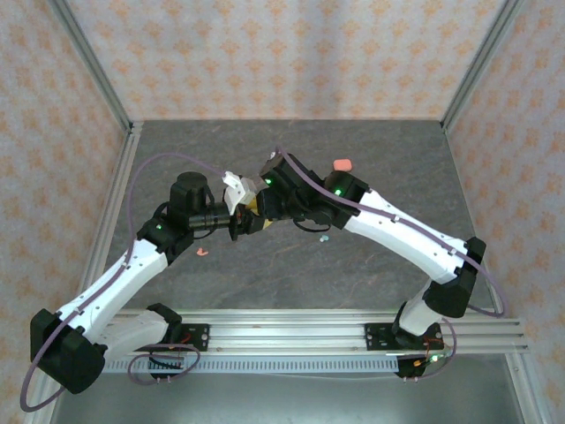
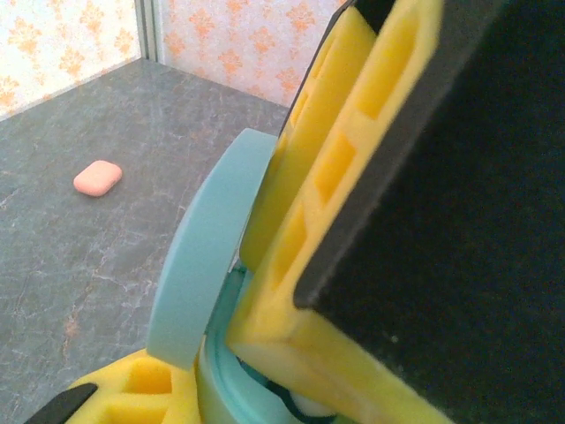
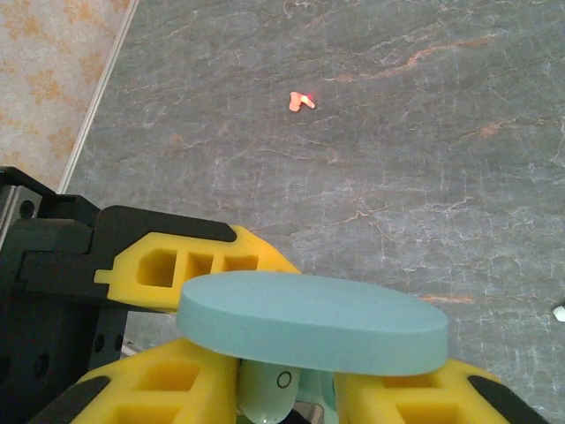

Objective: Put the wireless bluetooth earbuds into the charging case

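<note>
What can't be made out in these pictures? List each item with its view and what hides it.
- Left wrist: a yellow finger pad, close to the lens, blocks the teal case's inside.
- Right wrist: the open lid covers the sockets; whether the whitish piece beneath is seated cannot be told.
- Right wrist: a pale speck is cut off by the right edge.
- Top external: the teal earbuds are too small to show shape.

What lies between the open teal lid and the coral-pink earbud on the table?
Only bare grey table, as the right wrist view shows: nothing lies between the teal lid and the coral-pink earbud.
</note>
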Available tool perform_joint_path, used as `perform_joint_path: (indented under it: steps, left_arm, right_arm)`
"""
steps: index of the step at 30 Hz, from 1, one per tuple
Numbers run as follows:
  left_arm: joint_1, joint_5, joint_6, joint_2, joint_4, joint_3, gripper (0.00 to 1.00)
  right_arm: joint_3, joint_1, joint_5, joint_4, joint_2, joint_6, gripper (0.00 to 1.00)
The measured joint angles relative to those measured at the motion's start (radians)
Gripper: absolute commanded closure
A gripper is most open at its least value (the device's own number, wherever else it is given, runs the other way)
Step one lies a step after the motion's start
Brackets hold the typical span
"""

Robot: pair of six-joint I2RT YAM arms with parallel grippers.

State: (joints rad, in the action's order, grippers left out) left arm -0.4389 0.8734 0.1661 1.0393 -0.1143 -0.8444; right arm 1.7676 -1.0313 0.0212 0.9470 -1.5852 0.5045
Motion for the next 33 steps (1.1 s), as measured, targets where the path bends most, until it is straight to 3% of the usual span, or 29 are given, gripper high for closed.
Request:
perform_joint_path:
  steps: [33]
  left_arm:
    - [0.0,0.004,0.018,0.011,0.007,0.0,0.95]
  right_arm:
    - [-0.149,0.077,0.174,-0.144,0.091,0.131,0.62]
